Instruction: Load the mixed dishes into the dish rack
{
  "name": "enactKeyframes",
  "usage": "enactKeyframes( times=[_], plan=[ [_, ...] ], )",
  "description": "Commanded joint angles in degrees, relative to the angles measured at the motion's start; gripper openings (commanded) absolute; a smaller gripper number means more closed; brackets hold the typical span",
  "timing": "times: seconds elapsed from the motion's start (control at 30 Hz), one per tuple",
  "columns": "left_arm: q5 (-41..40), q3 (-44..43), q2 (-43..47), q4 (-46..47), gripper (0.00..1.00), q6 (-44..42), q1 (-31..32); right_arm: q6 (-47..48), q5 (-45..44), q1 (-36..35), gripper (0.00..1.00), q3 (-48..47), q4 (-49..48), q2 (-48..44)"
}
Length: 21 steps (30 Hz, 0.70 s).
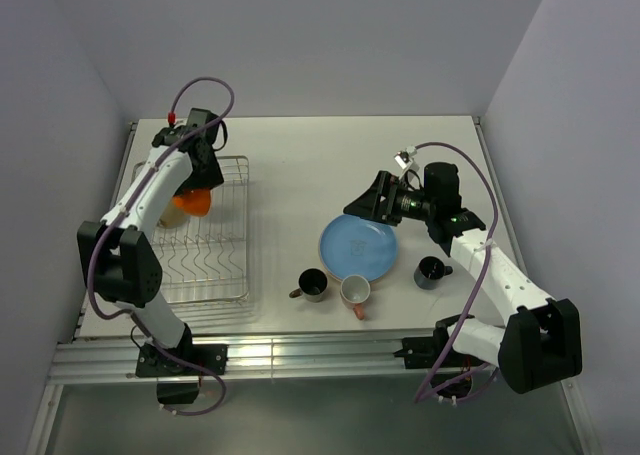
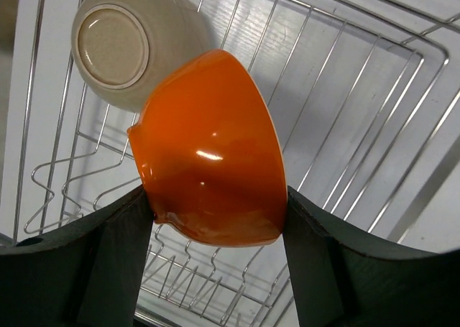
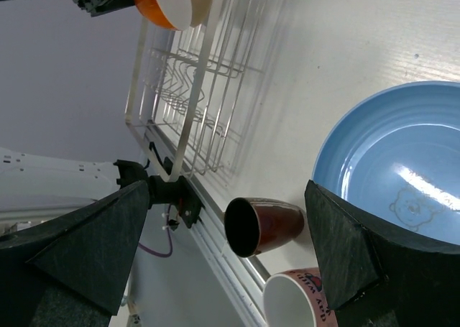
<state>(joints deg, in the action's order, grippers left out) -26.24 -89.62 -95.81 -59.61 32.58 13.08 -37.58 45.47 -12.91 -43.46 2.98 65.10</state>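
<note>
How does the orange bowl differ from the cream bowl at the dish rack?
The orange bowl is glossy orange outside; the cream bowl is dull beige. The left gripper clamps the orange bowl; the cream bowl lies free in the dish rack. The cream bowl shows its foot ring, the orange bowl its side. Both are small and round.
</note>
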Motion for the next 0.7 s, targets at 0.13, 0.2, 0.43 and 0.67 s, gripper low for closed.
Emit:
enactKeyframes(
  times=[0.13,0.2,0.43,0.67],
  plan=[
    [-4.3,-3.6,-5.6,-0.2,0.00,-2.1,-0.2,3.1,-3.4,0.3,0.96,-0.7,1.5,-0.9],
    [-5.5,-3.9,-7.0,-0.5,0.00,-2.2,-0.2,2.6,-2.6,0.3,0.96,-0.1,0.7,-1.0],
    [-6.8,-5.8,-10.5,-1.0,0.00,-2.4,-0.2,0.9,-1.1,0.3,0.95,2.0,-2.0,-0.9],
    [-6.0,-6.9,-12.7,-1.0,0.32,-2.9,-0.2,2.3,-2.1,0.3,0.95,2.6,-0.4,-2.5]
  ],
)
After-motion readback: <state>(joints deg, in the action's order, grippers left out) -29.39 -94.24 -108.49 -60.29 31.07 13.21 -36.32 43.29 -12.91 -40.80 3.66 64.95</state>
